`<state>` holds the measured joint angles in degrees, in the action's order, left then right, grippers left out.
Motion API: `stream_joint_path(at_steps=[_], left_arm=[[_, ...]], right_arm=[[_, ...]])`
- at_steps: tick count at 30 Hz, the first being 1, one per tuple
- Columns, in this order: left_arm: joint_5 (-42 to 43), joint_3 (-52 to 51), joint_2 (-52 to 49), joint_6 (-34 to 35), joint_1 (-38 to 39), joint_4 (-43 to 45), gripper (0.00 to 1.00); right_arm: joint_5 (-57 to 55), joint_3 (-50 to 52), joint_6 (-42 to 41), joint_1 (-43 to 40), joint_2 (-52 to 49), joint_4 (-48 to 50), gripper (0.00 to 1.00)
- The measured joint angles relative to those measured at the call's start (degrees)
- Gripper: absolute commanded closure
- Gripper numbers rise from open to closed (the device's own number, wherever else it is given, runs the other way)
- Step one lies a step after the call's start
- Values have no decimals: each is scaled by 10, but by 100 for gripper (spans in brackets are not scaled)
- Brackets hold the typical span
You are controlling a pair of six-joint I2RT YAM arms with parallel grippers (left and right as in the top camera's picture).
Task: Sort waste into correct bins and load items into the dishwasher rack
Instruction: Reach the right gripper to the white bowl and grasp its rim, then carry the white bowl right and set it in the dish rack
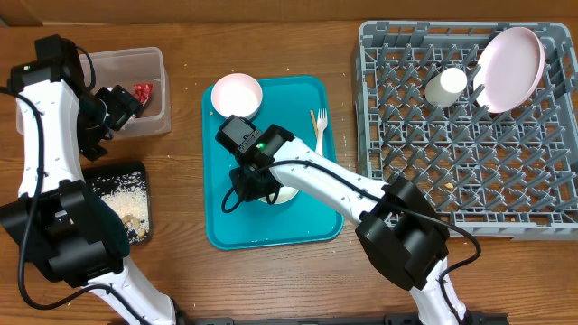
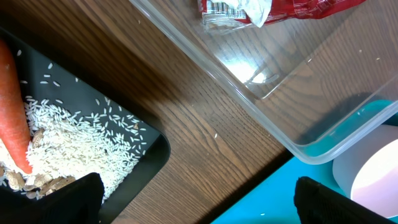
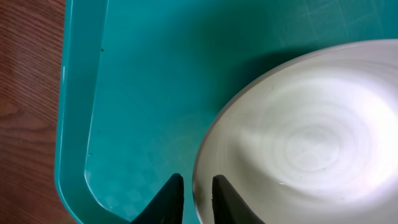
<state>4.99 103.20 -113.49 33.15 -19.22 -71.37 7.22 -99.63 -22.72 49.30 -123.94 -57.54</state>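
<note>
1. While the right hand [image 3: 198, 200] straddled the 9 o'clock rim of a small round white bowl [image 3: 298, 137] on the teal plastic tray [image 3: 155, 93], the left hand [image 2: 199, 208] hung spread.
2. Loading seemed underway; the bowl next needed lifting to the grey pegged plastic rack [image 1: 470, 162] at 3 o'clock.

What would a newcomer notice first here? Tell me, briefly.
The big grey dishwasher rack on the right, holding a tilted pink plate and a cup along its far side. Next, the right gripper over the teal tray at centre, its jaws straddling the rim of a white bowl. At left, a carrot lies with rice in the black tray.
</note>
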Motion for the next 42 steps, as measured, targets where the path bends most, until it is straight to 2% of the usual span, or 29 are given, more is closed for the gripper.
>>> stream_joint_path(at_steps=[7, 11, 16, 22, 27, 31, 36, 39, 42], left_arm=[[0, 0, 0, 0, 0, 0, 0], [0, 0, 0, 0, 0, 0, 0], [0, 0, 0, 0, 0, 0, 0], [0, 0, 0, 0, 0, 0, 0], [0, 0, 0, 0, 0, 0, 0], [0, 0, 0, 0, 0, 0, 0], [0, 0, 0, 0, 0, 0, 0], [0, 0, 0, 0, 0, 0, 0], [0, 0, 0, 0, 0, 0, 0]], right_arm=[[-10, 8, -2, 7, 0, 1, 81], [-14, 8, -7, 10, 0, 1, 96], [-18, 8, -17, 10, 0, 1, 96], [-21, -9, -20, 6, 4, -46, 96], [-17, -16, -23, -28, 65, -80, 96], [-14, -20, -24, -96, 168, -111, 96], [-1, -38, -3, -248, 296, -158, 96], [50, -39, 38, -355, 328, -184, 96], [159, -31, 108, -476, 329, -189, 96]])
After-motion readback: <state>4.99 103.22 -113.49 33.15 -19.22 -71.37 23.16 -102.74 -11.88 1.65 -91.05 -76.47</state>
